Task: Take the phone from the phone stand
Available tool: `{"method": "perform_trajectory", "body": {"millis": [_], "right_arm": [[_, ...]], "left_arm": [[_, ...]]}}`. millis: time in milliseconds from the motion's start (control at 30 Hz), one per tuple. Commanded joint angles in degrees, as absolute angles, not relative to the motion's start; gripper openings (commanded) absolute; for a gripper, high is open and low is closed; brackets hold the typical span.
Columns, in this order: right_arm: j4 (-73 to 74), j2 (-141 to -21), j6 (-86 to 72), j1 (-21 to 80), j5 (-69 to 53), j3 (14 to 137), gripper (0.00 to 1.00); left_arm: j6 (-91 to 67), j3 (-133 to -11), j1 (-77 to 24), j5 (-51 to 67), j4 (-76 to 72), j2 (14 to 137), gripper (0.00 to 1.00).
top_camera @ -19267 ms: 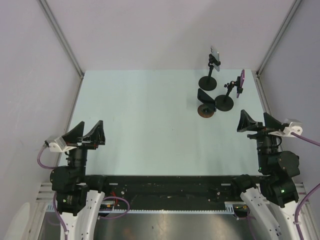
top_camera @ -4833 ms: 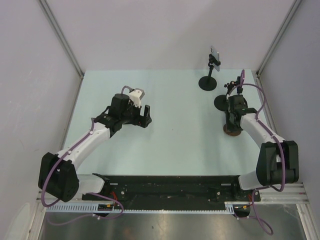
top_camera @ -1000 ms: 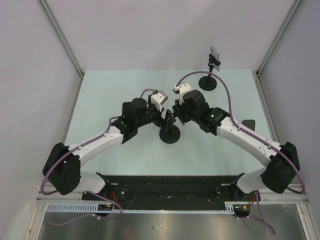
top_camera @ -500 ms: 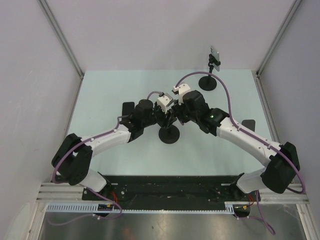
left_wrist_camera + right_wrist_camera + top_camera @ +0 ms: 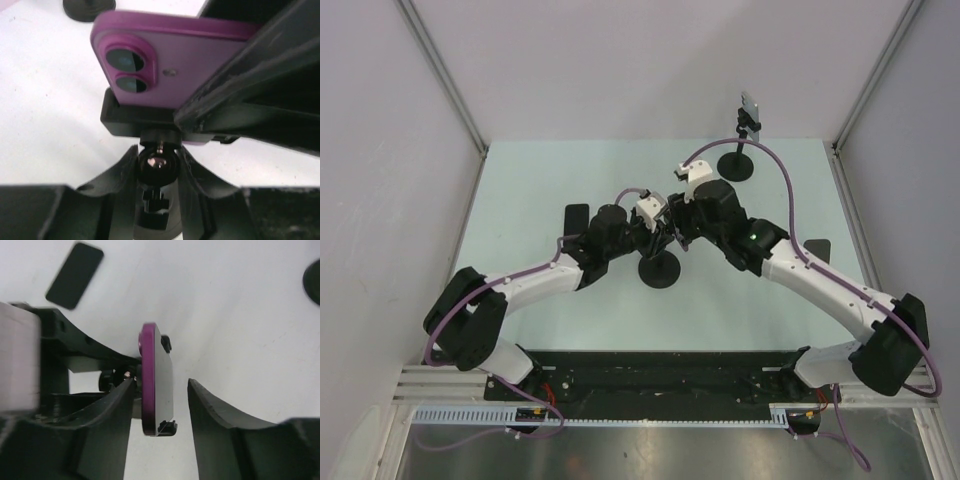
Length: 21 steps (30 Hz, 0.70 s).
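The purple phone (image 5: 170, 55) sits clamped in the phone stand (image 5: 659, 271) at the middle of the surface (image 5: 530, 180). The right claw (image 5: 161, 385) straddles the phone edge-on, spread wide with a gap showing on one side. The left claw (image 5: 157, 156) is narrowed around the stand's ball joint and seems to grip it.

The top view looks steeply down from behind the arm bases (image 5: 465, 335) onto the whole worktop (image 5: 540, 190). The left wrist view sits very near the phone stand (image 5: 159, 165), facing the back of the purple phone (image 5: 165, 55). The right wrist view sees that phone edge-on between its fingers (image 5: 215, 415).
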<state>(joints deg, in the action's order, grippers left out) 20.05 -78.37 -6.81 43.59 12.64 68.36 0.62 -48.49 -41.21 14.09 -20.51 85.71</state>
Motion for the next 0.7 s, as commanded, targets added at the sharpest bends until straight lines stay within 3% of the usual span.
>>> {"method": "perform_trajectory", "body": {"millis": [0, 667], "right_arm": [[10.64, -73.83, -7.03, 44.47, 15.2, 70.66, 0.54], [14.06, -80.59, -5.19, 44.47, 20.3, 70.05, 0.5]], "left_arm": [[4.31, -47.29, -42.62, 12.75, -18.98, 85.52, 0.0], [2.46, -46.05, -43.68, 12.57, -20.39, 84.99, 0.0]]}}
